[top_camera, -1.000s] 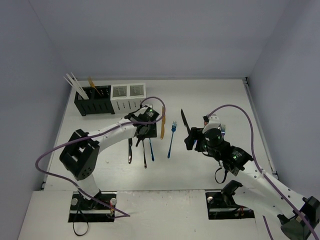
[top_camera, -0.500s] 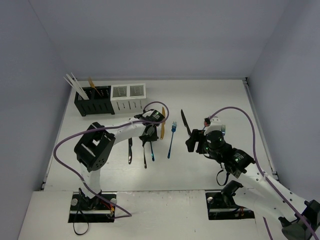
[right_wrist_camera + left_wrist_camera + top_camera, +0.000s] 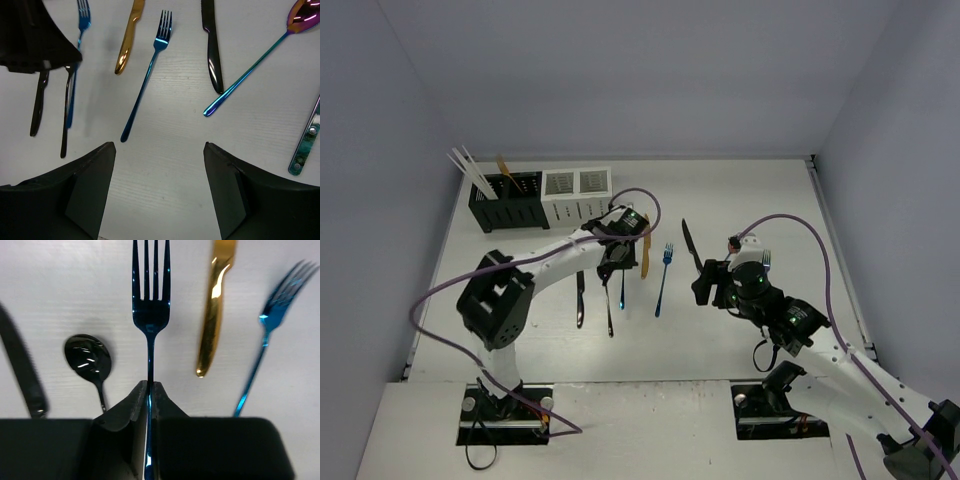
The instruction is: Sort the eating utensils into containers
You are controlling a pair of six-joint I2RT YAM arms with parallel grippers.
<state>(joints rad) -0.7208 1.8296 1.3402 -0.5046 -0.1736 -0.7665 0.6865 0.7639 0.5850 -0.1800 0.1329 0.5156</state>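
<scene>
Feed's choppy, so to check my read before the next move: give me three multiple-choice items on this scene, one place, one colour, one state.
1. In the top view, the black caddy stands where relative to the white caddy? A) to its left B) to its right C) stacked on it
2. The knife lying right of the dark blue fork in the left wrist view is: A) silver B) gold C) pink
3. The left claw is: A) open above the table B) shut on nothing C) shut on the fork's handle
Answers: 1 A, the black one is further left, side by side with the white. 2 B, it shines gold all over. 3 C, it pinches the handle.
</scene>
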